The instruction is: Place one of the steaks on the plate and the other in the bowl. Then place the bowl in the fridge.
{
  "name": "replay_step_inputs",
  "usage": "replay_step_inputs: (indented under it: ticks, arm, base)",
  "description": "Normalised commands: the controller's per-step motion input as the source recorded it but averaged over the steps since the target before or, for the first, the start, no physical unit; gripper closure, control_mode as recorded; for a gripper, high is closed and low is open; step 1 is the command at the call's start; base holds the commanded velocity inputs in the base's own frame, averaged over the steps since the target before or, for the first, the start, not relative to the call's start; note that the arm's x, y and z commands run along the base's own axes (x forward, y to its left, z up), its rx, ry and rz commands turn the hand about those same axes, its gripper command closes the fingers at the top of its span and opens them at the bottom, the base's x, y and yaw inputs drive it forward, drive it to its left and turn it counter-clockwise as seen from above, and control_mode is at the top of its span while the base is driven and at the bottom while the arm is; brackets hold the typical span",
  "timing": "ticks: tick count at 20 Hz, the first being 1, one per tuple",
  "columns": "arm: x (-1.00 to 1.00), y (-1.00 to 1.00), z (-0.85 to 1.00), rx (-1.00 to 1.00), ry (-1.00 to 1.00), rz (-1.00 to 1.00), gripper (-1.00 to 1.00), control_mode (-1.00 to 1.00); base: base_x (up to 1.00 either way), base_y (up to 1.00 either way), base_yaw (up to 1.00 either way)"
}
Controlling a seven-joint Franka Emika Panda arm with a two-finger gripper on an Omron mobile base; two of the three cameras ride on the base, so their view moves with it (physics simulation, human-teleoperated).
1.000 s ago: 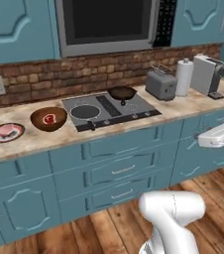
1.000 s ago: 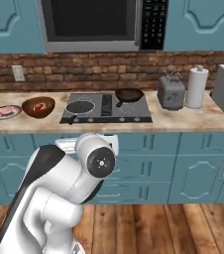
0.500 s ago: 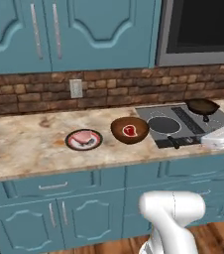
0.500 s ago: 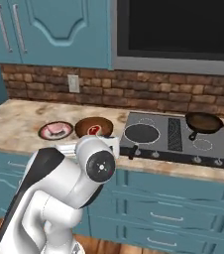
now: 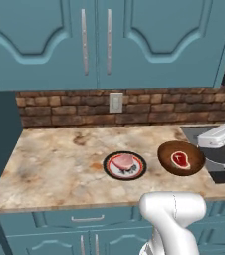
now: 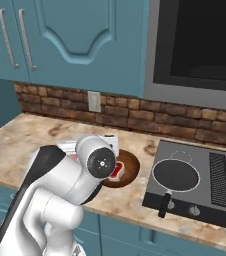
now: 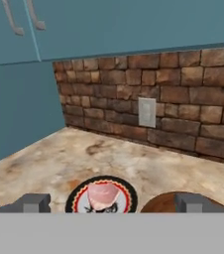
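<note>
On the marbled counter point(image 5: 55, 164) in front of me sit both task dishes: the plate point(image 5: 125, 166) with the pale pink steak point(image 5: 123, 161) lying on it, and just to its right the brown bowl point(image 5: 181, 158) holding the deep red steak point(image 5: 180, 160). The two dishes are close together but apart. My gripper point(image 7: 111, 202) hangs above the counter's near side with its fingertips point(image 7: 33, 202) spread wide and nothing between them. In the hand view the plate lies between my two tips, a little beyond them, and the bowl's rim shows at the right tip. Behind the dishes runs the brick backsplash point(image 7: 183, 94) with a wall outlet point(image 7: 146, 112).
</note>
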Motion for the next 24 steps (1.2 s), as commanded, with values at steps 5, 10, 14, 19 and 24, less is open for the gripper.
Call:
replay_step_inputs:
  ticks: [5,10,14,19,24]
  arm:
    - [0.00,0.00,0.00,0.00,0.00,0.00,-1.00,1.00]
    - [0.00,0.00,0.00,0.00,0.00,0.00,-1.00,1.00]
    - [0.00,0.00,0.00,0.00,0.00,0.00,-1.00,1.00]
    - [0.20,0.03,-0.08,-0.02,0.19,0.05,-1.00,-1.00]
    - [0.02,0.27,-0.18,-0.10,0.10,0.00,-1.00,-1.00]
  base:
    - [0.45,0.06,0.00]
    - [0.20,0.09,0.00]
    - [0.19,0.00,0.00]
    - [0.03,0.01,0.00]
    - [0.00,0.00,0.00]
